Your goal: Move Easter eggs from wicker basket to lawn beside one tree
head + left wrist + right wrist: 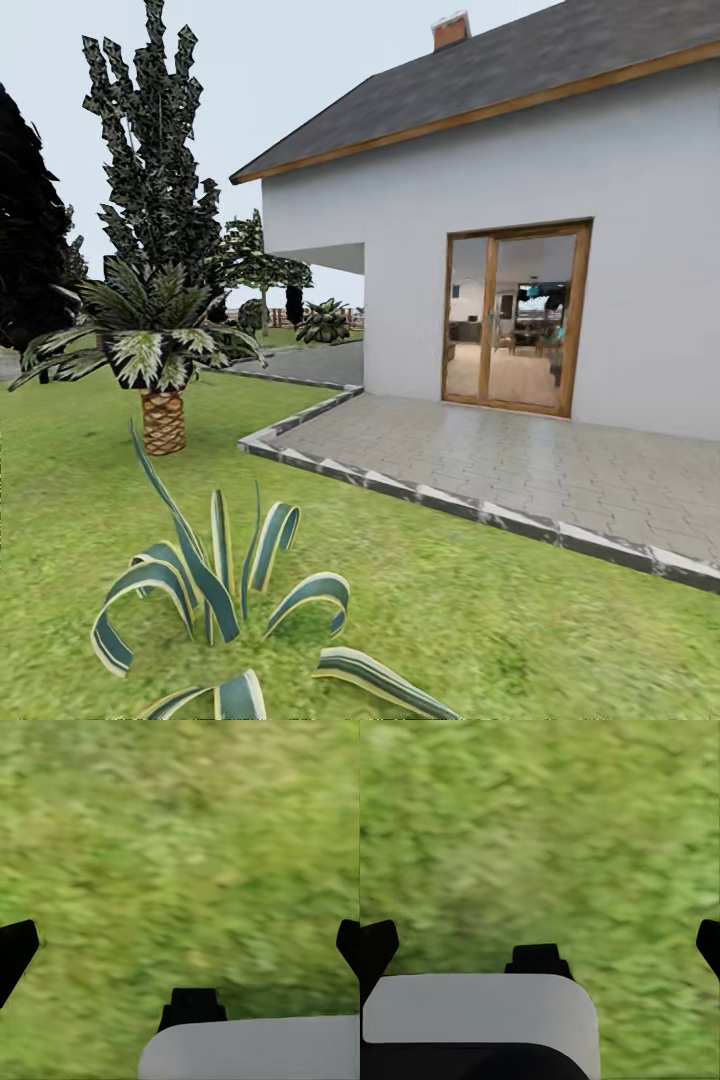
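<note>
The Easter eggs and the wicker basket are out of view. In the head view, the lawn (pixel 470 610) spreads across the foreground. A tree (pixel 150 140) with a jagged dark green, pale-spotted crown rises at the far left, and its trunk is hidden behind a short palm. My left gripper (pixel 184 945) hangs open over bare grass (pixel 180 832), its black fingertips (pixel 19 945) far apart with nothing between them. My right gripper (pixel 544 941) is open in the same way over grass (pixel 547 817).
A short palm (pixel 160 350) with a scaly trunk stands at left. A striped agave (pixel 215 590) grows close in front. An all-black tree (pixel 30 230) is at the far left edge. A paved patio (pixel 520 470) with a raised kerb and a white house (pixel 520 200) with a glass door are at right.
</note>
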Controlling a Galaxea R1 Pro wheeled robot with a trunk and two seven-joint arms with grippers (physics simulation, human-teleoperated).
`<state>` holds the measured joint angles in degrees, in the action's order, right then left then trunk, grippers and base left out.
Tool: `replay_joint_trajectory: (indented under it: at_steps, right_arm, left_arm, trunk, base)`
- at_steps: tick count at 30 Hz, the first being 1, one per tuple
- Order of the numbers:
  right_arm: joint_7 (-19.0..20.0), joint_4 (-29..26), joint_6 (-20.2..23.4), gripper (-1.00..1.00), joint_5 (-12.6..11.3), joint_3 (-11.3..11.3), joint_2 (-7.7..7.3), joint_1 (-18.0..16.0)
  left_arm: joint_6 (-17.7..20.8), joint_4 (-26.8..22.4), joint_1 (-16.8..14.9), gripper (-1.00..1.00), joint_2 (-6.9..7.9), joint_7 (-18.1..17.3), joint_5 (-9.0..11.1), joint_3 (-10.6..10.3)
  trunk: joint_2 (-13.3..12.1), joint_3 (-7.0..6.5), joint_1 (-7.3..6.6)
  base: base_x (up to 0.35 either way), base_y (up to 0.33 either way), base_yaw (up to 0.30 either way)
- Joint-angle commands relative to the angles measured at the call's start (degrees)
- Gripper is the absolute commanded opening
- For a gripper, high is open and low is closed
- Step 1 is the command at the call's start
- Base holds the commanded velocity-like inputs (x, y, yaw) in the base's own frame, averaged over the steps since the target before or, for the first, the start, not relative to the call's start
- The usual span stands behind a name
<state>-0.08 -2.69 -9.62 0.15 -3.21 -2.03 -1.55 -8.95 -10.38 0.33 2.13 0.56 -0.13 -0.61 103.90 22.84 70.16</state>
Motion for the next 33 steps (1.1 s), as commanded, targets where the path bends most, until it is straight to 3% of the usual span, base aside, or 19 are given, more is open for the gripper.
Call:
replay_joint_trajectory:
  at_steps: [1,7,33]
  right_arm:
    - [-0.01,0.06,-0.22,1.0,0.02,-0.31,0.02,-0.04]
    - [-0.01,-0.01,-0.22,1.0,0.02,-0.31,0.01,-0.04]
    - [-0.01,-0.02,-0.23,1.0,0.02,-0.31,0.0,-0.04]
  left_arm:
    - [-0.05,-0.08,0.02,1.0,0.0,0.06,-0.3,-0.19]
    - [-0.02,-0.08,0.02,1.0,-0.05,0.14,-2.57,-0.43]
    - [-0.02,-0.08,0.02,1.0,-0.11,0.06,-2.66,-0.44]
  trunk:
    - [0.03,0.05,-0.01]
    - [0.03,0.05,-0.01]
    - [0.03,0.05,-0.01]
  base:
    - [-0.145,0.225,-0.006]
    - [-0.184,0.215,-0.002]
    - [0.039,0.294,0.0]
